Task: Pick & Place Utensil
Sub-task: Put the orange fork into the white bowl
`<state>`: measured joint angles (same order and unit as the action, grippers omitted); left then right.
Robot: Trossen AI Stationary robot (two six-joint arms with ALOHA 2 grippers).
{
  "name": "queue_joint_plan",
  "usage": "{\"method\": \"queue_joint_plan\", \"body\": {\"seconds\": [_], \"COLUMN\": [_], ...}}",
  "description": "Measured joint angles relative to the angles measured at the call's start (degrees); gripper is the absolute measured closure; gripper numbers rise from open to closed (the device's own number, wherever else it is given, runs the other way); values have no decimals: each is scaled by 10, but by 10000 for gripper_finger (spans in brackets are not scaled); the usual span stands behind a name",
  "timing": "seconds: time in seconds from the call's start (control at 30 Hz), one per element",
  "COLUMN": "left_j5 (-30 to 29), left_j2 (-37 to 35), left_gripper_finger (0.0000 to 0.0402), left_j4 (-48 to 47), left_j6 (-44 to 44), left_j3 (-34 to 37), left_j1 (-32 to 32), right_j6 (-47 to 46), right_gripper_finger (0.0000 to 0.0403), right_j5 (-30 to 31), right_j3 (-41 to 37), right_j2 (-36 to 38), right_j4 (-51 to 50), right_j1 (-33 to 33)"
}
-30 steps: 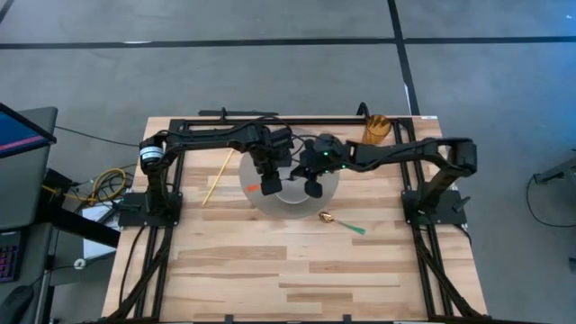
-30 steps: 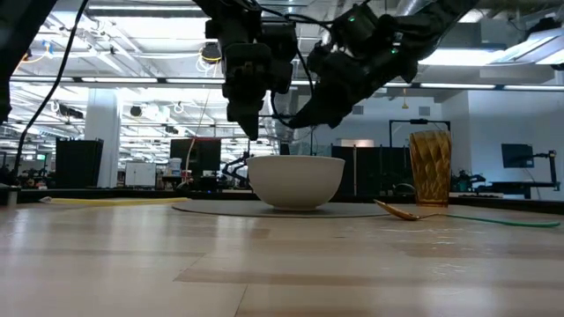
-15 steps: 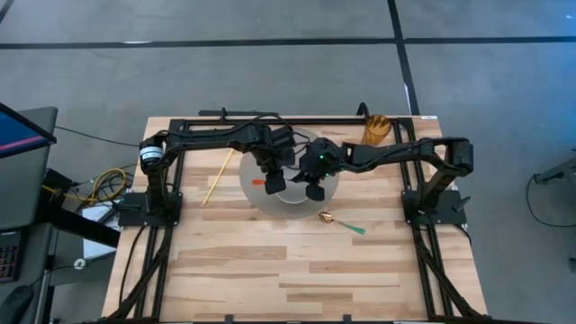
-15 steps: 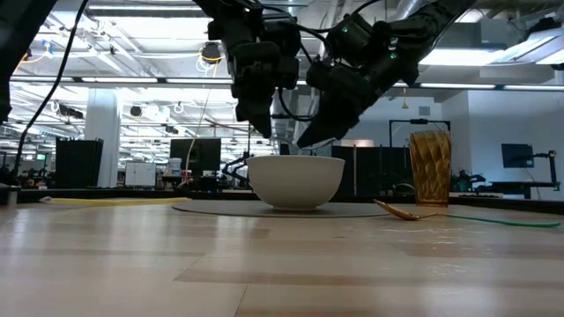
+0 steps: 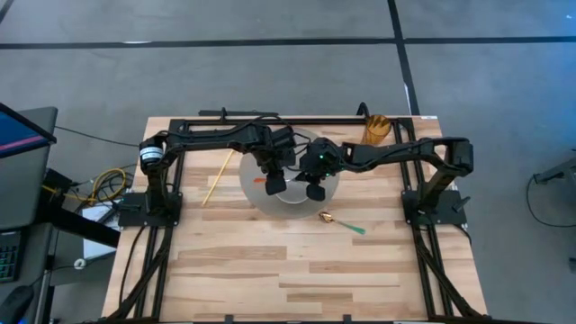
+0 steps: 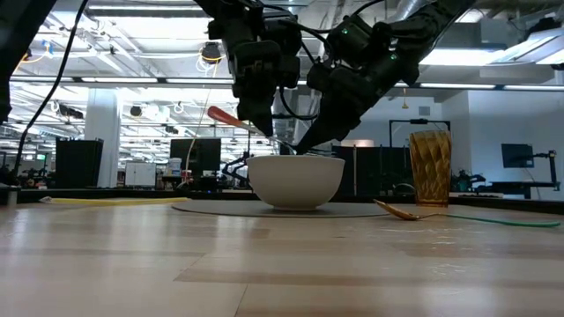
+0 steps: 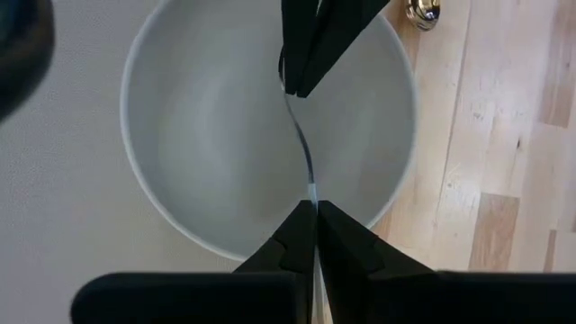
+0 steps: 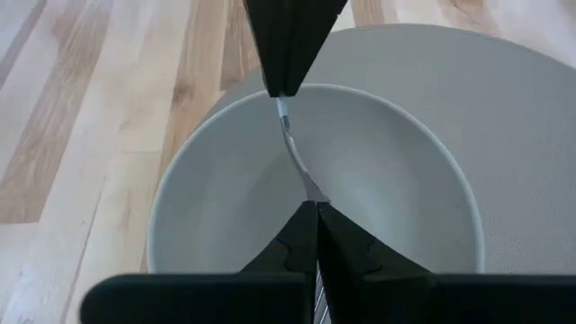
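Observation:
A thin utensil with a silver shaft point(image 7: 301, 144) and an orange handle point(image 6: 225, 117) hangs over a white bowl point(image 6: 295, 180). The bowl stands on a round grey mat point(image 5: 255, 200) at the table's middle. My left gripper point(image 5: 273, 183) is over the bowl's left part and my right gripper point(image 5: 314, 190) over its right part. Both are shut on the utensil, tip facing tip. The orange handle point(image 5: 259, 180) sticks out to the left behind the left fingers. The utensil's head is hidden by the right fingers. My left gripper point(image 7: 315, 211) pinches the silver shaft point(image 7: 311, 191) between its two fingers, close to the orange handle, coming from above and slanting toward the right. The utensil is lifted clear above the bowl. My right gripper point(image 8: 315, 209) pinches the shaft's other end point(image 8: 309, 187), slanting down from the table's right. Its fingers hide the part beyond.
A gold spoon with a green handle point(image 5: 342, 222) lies near and right of the mat. A gold cup point(image 5: 375, 129) stands at the far right edge. A yellow stick point(image 5: 218, 175) lies left of the mat. Bare wood fills the table's near half.
My left gripper has moved a little toward the right gripper and the bowl's middle, then held still. The utensil's orange handle now shows in the low view, slanting up to the left behind the left fingers, where it was hidden before.

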<state>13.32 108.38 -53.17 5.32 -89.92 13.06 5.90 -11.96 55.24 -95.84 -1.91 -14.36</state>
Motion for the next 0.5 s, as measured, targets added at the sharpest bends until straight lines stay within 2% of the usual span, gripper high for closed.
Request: {"method": "queue_joint_plan", "body": {"seconds": [0.13, 0.3, 0.5], "left_j5": [-2, 2, 1], "left_j2": [-1, -1, -1], "left_gripper_finger": [396, 396, 397], "left_j4": [-3, -6, 2], "left_j6": [-2, -2, -2], "left_j3": [13, 42, 45], "left_j1": [0, 0, 1], "right_j6": [1, 1, 7], "right_gripper_finger": [403, 403, 403], "right_j5": [1, 11, 75], "right_j3": [0, 0, 0], "right_j2": [19, 77, 164], "right_j4": [-5, -46, -116], "right_j1": [-8, -13, -17]}}
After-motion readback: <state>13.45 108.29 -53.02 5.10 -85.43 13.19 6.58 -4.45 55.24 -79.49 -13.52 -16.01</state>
